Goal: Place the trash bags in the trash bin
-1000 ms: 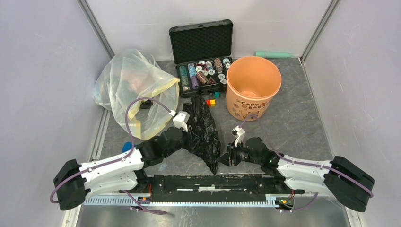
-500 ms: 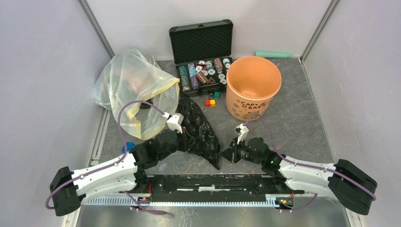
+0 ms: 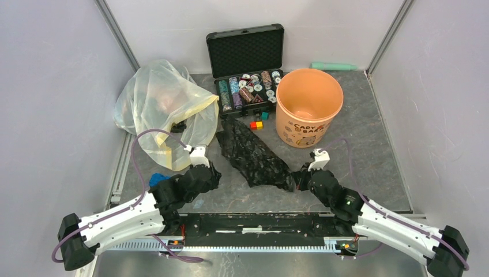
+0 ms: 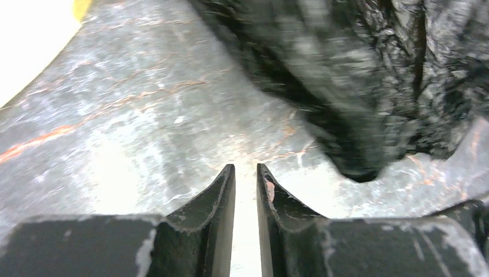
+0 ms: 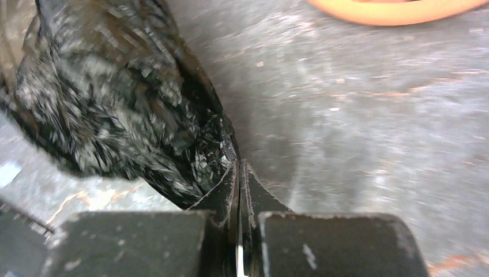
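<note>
The black crinkled trash bag (image 3: 254,157) lies stretched on the grey table, slanting from the chip case toward my right arm. My right gripper (image 3: 300,176) is shut on its near right end. In the right wrist view the bag's glossy folds (image 5: 121,104) run into the closed fingertips (image 5: 239,164). My left gripper (image 3: 214,174) sits just left of the bag without touching it. Its jaws (image 4: 246,168) stand slightly open, with only bare table between them and the bag (image 4: 369,75) at the upper right. The peach-orange trash bin (image 3: 308,107) stands upright behind my right gripper, its rim (image 5: 392,11) showing.
A big translucent yellowish bag (image 3: 161,109) fills the back left. An open black case of chips (image 3: 245,86) stands behind the trash bag, with small coloured cubes (image 3: 256,124) before it. A green cylinder (image 3: 334,66) lies by the back wall, a blue thing (image 3: 155,179) beside my left arm.
My right gripper closed on the bag's near end and dragged it right, toward the bin. My left gripper drew back to the left, off the bag, which now lies slanted.
</note>
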Robot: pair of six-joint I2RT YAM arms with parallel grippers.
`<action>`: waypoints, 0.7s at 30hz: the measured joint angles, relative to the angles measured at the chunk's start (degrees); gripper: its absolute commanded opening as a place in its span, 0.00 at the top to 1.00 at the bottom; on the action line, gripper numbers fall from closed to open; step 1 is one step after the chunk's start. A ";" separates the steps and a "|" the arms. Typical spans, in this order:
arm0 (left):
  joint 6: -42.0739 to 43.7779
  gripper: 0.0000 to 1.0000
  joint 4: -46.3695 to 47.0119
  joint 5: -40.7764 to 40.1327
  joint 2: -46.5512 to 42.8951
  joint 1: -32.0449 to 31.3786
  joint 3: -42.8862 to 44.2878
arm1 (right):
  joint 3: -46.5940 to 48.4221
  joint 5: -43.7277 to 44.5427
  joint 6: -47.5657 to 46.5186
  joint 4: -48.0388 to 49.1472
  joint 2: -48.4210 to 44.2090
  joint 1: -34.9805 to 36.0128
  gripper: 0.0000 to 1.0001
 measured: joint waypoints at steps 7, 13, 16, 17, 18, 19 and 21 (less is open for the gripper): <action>-3.93 0.62 -8.59 -7.06 -1.29 0.11 0.00 | 0.72 13.33 1.75 -12.70 -7.65 0.00 1.00; -2.23 0.15 -0.63 -0.13 -3.28 0.24 -1.95 | 0.72 11.32 -0.15 -12.41 -7.74 0.00 1.00; -2.23 0.08 8.57 7.21 -2.75 0.26 -4.57 | 0.72 7.65 -1.75 -10.14 -6.73 0.00 1.00; -2.25 0.05 11.65 9.49 -1.49 0.20 -5.07 | 0.72 6.43 -2.21 -9.42 -6.45 0.00 1.00; -2.25 0.03 14.27 11.47 0.33 0.11 -5.20 | 0.72 4.79 -2.80 -8.35 -6.14 0.00 1.00; -2.23 0.01 16.65 13.05 2.23 -0.09 -5.20 | 0.72 3.02 -3.39 -7.19 -5.86 0.00 1.00; -2.21 0.00 20.46 15.21 6.69 -0.85 -4.50 | 0.72 -0.11 -4.39 -5.05 -5.33 0.00 1.00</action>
